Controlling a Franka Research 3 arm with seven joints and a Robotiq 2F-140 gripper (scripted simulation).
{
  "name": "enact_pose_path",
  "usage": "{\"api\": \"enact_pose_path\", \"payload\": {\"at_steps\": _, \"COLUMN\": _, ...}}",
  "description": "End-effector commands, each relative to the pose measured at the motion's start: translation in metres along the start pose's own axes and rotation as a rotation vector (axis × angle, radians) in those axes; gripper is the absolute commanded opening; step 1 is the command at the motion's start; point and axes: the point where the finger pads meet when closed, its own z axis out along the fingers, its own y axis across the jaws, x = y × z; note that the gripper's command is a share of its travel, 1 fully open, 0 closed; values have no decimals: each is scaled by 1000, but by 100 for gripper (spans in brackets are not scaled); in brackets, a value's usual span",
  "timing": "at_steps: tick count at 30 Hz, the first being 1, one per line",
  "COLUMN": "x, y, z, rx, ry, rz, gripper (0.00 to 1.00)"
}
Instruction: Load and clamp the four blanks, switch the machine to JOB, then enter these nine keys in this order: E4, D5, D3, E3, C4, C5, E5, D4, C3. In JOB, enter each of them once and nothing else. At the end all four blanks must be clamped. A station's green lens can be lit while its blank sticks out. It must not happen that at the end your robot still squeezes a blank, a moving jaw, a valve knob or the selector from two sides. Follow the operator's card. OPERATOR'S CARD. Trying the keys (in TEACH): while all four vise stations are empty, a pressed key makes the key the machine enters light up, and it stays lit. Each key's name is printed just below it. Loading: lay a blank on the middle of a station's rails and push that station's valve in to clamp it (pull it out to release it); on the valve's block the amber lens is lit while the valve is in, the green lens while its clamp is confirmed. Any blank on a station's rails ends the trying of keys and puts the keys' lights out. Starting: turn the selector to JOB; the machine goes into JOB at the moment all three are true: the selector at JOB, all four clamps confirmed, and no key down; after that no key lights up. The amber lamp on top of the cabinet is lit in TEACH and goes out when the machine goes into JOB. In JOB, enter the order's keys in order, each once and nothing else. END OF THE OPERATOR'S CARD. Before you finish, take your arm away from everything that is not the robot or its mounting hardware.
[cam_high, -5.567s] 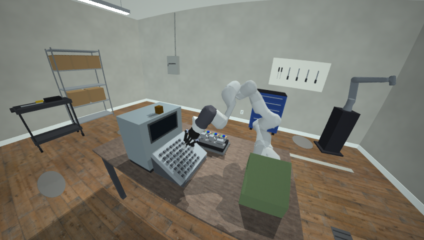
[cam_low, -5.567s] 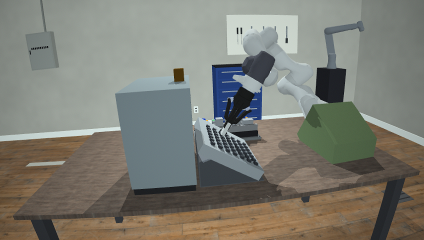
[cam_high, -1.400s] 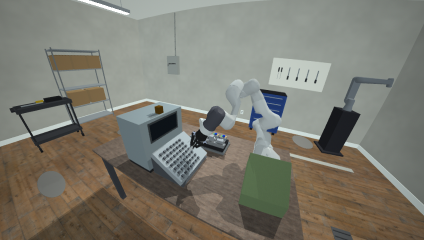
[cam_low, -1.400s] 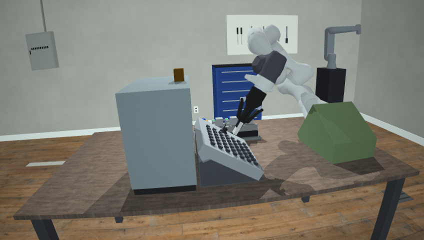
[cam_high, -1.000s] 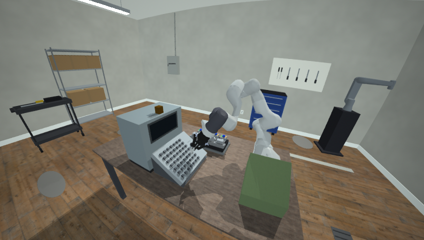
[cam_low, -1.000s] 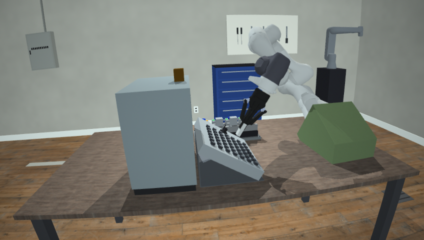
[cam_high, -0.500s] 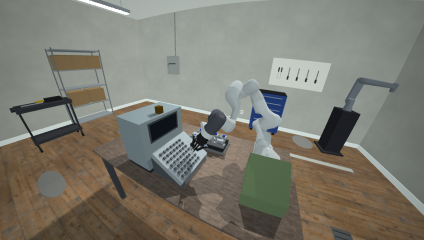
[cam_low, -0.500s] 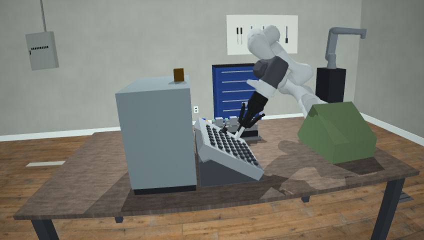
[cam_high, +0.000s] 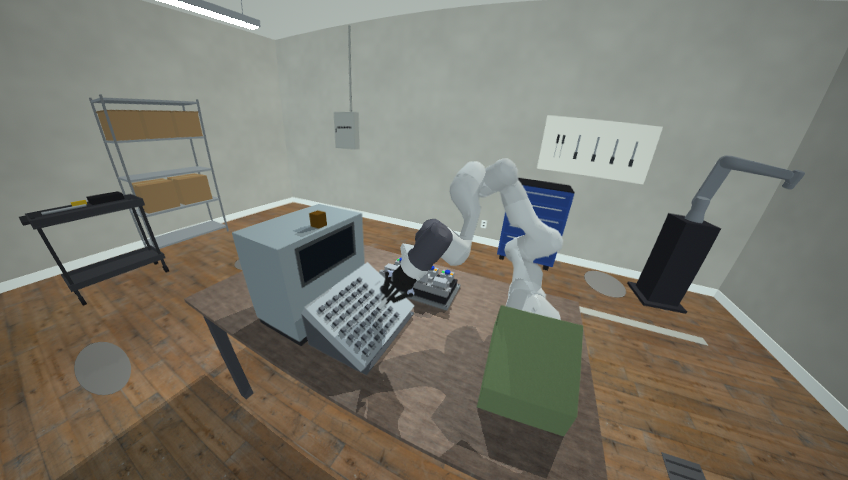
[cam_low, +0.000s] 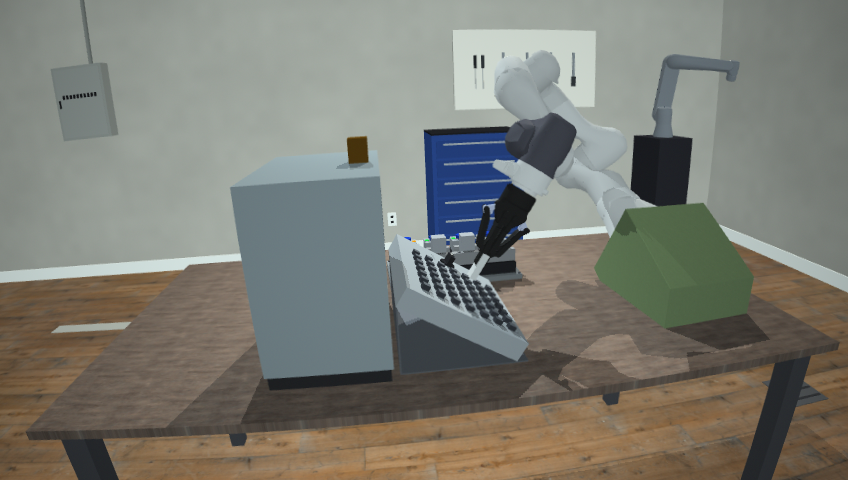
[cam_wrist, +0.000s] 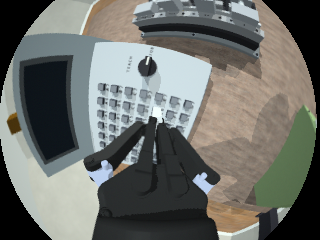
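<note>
In the wrist view the gripper (cam_high: 390, 291) (cam_low: 483, 255) (cam_wrist: 155, 113) is clenched, with a pale tip (cam_low: 477, 267) (cam_wrist: 157, 113) jutting from between its ends over the key panel (cam_high: 363, 318) (cam_low: 416, 300) (cam_wrist: 185, 80); whether that tip touches a key I cannot tell. Near 12 o'clock from it stands the selector (cam_low: 449, 259) (cam_wrist: 147, 67), its white mark towards JOB. The vises (cam_high: 437, 288) (cam_low: 505, 267) (cam_wrist: 200, 34) lie at about 1 o'clock, off the panel, on the table (cam_high: 440, 350) (cam_low: 178, 333) (cam_wrist: 225, 125). Green lenses glow there in the exterior view, but the blanks are too small to make out. The cabinet (cam_high: 267, 273) (cam_low: 312, 267) (cam_wrist: 82, 100) sits towards 9 o'clock, with a dark screen (cam_high: 326, 254) (cam_wrist: 47, 110) and, atop it, the lamp (cam_high: 318, 219) (cam_low: 357, 149) (cam_wrist: 14, 123), a dull brown. A green block (cam_high: 532, 362) (cam_low: 702, 255) (cam_wrist: 290, 170) lies near 4 o'clock, well apart from the panel.

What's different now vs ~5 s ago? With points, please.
The pincer (cam_high: 386, 297) (cam_low: 480, 255) (cam_wrist: 155, 113) has shifted across the keypad (cam_high: 333, 333) (cam_low: 458, 350) (cam_wrist: 95, 65), away from the cabinet (cam_high: 267, 261) (cam_low: 309, 267) (cam_wrist: 40, 45) and toward the keypad's lower edge. On the pedestal behind, the gray arm (cam_high: 755, 166) (cam_low: 696, 63) has swung. Cabinet, keypad and green block (cam_high: 532, 362) (cam_low: 708, 291) (cam_wrist: 292, 170): unmoved.
</note>
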Motion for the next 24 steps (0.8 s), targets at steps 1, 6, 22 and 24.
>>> {"api": "enact_pose_path", "payload": {"at_steps": 1, "x": -1, "y": -1, "z": 2, "rx": 1, "ry": -2, "rz": 6, "gripper": 0}}
{"api": "enact_pose_path", "payload": {"at_steps": 6, "x": -1, "y": -1, "z": 2, "rx": 1, "ry": -2, "rz": 6, "gripper": 0}}
{"api": "enact_pose_path", "payload": {"at_steps": 22, "x": -1, "y": -1, "z": 6, "rx": 1, "ry": -2, "rz": 6, "gripper": 0}}
{"api": "enact_pose_path", "payload": {"at_steps": 24, "x": -1, "y": -1, "z": 7, "rx": 1, "ry": -2, "rz": 6, "gripper": 0}}
